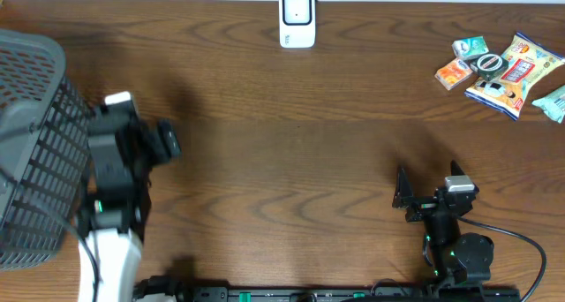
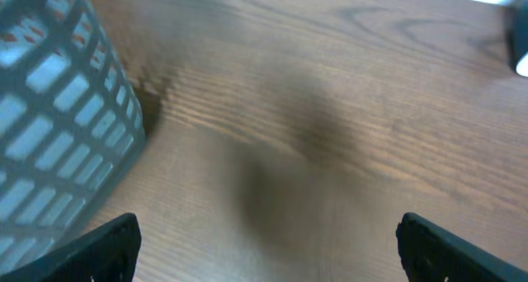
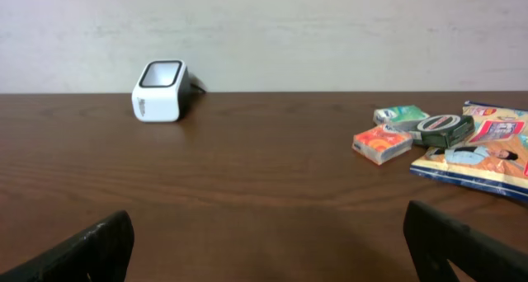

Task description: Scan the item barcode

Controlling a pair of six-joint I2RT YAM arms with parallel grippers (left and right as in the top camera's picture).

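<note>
The brown wooden table (image 1: 309, 134) carries a dark grey plastic mesh basket (image 1: 26, 117) at far left. Colourful snack packets and small boxes (image 1: 508, 72) lie upper right, with the white boxy barcode scanner (image 1: 297, 18) at top centre. My left gripper (image 2: 272, 261), beside the basket, and my right gripper (image 3: 268, 249), lower right, both gape wide, holding and touching nothing.

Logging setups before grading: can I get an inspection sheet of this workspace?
Surface: wooden table.
Job's things: white scanner at the far edge; packets piled far right.
Clutter: mesh basket at the left.
Grippers: left gripper open, empty, beside the basket; right gripper open, empty.
Cables: black cable by the right arm's base.
Surroundings: pale wall behind the table.
</note>
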